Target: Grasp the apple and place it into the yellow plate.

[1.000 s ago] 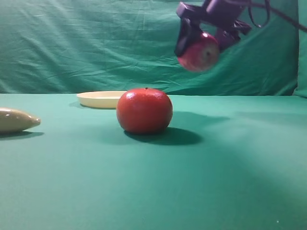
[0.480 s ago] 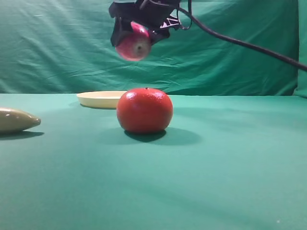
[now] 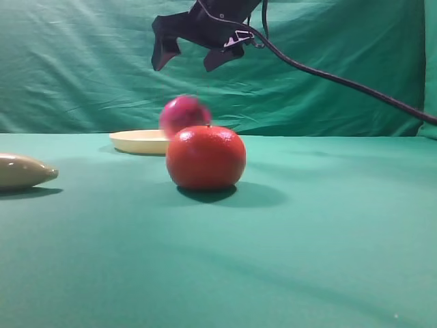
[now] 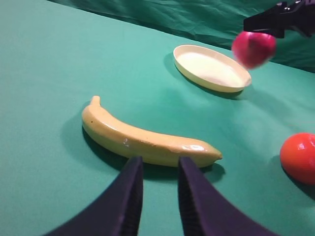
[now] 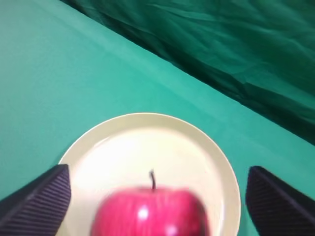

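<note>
The apple [image 3: 183, 113] is a blurred magenta-pink ball in mid-air, free of any grip, just above the yellow plate [image 3: 138, 141] and partly behind the orange-red fruit. My right gripper [image 3: 191, 58] hangs open directly above it, its dark fingers spread wide. In the right wrist view the apple [image 5: 150, 216] is stem up over the yellow plate [image 5: 113, 147], between the spread fingertips [image 5: 37, 201]. The left wrist view shows the apple [image 4: 253, 48] beside the plate [image 4: 211, 69]. My left gripper [image 4: 158, 164] hovers low by a banana, jaws nearly together, holding nothing.
An orange-red fruit [image 3: 205, 158] sits on the green cloth in front of the plate. A yellow banana [image 4: 147, 140] lies at the left, just ahead of my left gripper. A green backdrop hangs behind the table. The right arm's cable [image 3: 341, 82] trails off to the right.
My right gripper carried the apple leftward from the upper right to above the plate, then opened. The apple has left the fingers and is dropping toward the plate.
</note>
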Robot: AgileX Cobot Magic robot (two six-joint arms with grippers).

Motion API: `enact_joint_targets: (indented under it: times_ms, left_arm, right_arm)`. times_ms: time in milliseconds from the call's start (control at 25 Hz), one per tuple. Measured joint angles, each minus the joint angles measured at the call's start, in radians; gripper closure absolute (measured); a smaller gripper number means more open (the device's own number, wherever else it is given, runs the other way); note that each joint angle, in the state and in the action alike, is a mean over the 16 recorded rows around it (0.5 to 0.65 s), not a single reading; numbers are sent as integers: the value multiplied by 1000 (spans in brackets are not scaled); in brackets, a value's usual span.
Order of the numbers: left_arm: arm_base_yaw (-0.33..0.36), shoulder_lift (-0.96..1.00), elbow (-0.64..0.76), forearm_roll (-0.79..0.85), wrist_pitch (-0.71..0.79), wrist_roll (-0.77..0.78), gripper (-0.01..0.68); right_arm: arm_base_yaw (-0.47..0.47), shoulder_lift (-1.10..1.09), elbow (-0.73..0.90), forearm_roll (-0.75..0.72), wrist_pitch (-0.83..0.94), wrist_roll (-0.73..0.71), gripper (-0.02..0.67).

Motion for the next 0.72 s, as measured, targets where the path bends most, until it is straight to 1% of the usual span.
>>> enact_joint_targets:
  times_ms: [120,360,480,600,720]
  left_arm:
    - [0,0,0,0,0,0,516]
    - [0,0,0,0,0,0,516]
    - [0,0,0,0,0,0,516]
    - [0,0,0,0,0,0,516]
    - [0,0,0,0,0,0,516]
  right_arm:
    - [-10,-61,0,-24,78,2,213]
    - [-41,-225,-1,-95,283,46,465]
    - [-59,-313,-2,-127,388,82,566]
    - [-73,-394,-3,-155,488,123,628]
    - [-81,-468,-4,-180,577,167,647]
